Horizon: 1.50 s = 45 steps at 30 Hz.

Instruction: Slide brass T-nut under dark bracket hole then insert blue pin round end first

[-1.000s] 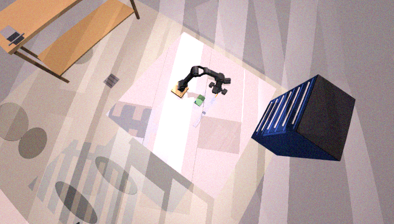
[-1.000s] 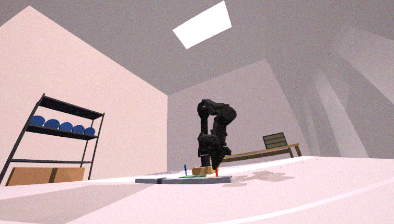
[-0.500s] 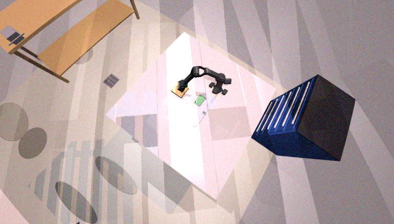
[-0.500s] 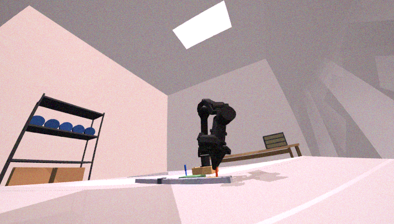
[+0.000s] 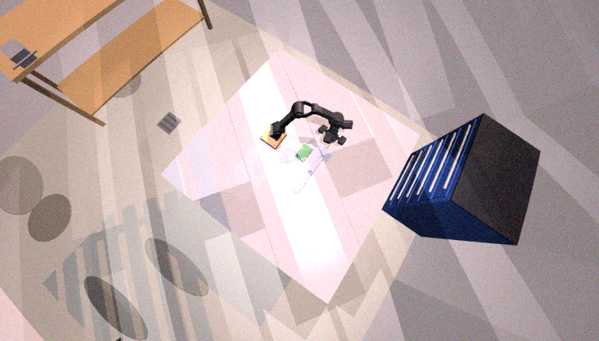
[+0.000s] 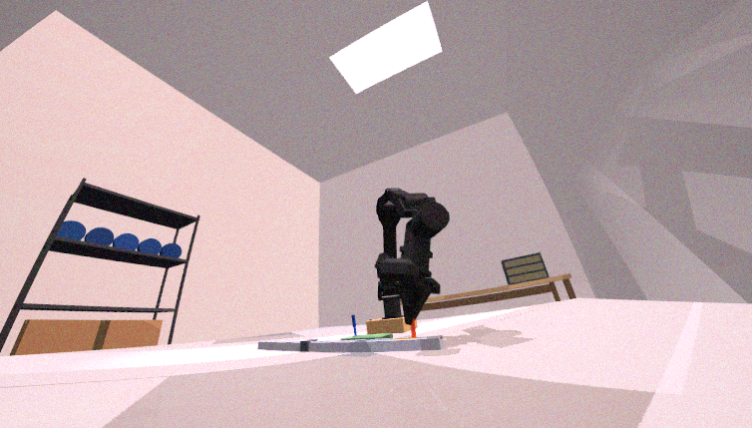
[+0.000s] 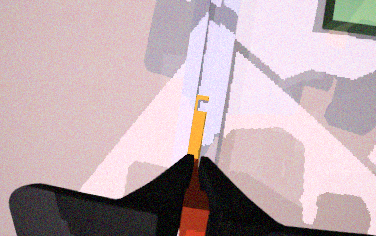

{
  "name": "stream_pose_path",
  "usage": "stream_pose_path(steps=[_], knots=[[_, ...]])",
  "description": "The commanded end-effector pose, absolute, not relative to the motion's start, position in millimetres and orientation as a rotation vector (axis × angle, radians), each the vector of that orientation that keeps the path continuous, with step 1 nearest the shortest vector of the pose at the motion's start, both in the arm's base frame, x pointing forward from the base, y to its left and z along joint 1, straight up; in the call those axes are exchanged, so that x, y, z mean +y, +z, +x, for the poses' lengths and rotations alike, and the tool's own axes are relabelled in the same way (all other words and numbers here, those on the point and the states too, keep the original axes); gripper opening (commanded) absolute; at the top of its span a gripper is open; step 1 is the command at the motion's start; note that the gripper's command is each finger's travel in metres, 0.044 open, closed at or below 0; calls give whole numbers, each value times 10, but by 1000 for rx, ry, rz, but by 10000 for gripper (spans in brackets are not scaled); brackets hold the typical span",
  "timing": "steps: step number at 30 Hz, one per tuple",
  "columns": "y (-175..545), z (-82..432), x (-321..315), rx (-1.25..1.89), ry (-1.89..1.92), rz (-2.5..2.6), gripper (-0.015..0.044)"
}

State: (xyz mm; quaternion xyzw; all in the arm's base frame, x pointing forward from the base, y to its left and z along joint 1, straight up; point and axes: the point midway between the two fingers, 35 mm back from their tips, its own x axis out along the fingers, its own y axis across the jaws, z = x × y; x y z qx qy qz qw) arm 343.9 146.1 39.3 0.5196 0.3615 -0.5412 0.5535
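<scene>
My gripper [image 5: 330, 142] [image 6: 409, 321] [image 7: 197, 158] is shut on the orange handle [image 6: 413, 328] [image 7: 194, 221], low over one end of the aluminum rail [image 6: 377, 346] [image 7: 216, 75]. The handle stands about upright in the exterior view. The yellow brass T-nut [image 7: 197, 134] shows ahead of the fingertips, lengthwise along the slot line; whether it sits under the lips I cannot tell. The dark bracket [image 5: 310, 171] [image 6: 304, 345] is on the rail, well away from the gripper. The blue pin [image 6: 354, 325] stands upright at the green tray [image 5: 303, 151] [image 7: 345, 26] beside the rail.
The arm's wooden base block [image 5: 268, 141] [image 6: 382, 325] stands behind the tray. A blue drawer cabinet [image 5: 442, 195], a wooden bench [image 5: 88, 1] and a dark shelf rack [image 6: 133, 256] stand away from the work area. Patchy light and shadows cross the table.
</scene>
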Motion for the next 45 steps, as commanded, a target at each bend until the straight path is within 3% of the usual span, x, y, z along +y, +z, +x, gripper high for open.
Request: stream_pose_path(steps=[1,45], knots=[[372,3444,1462,867,-1287,1218,-150],[375,3496,1454,937,-1340,1181,-150]])
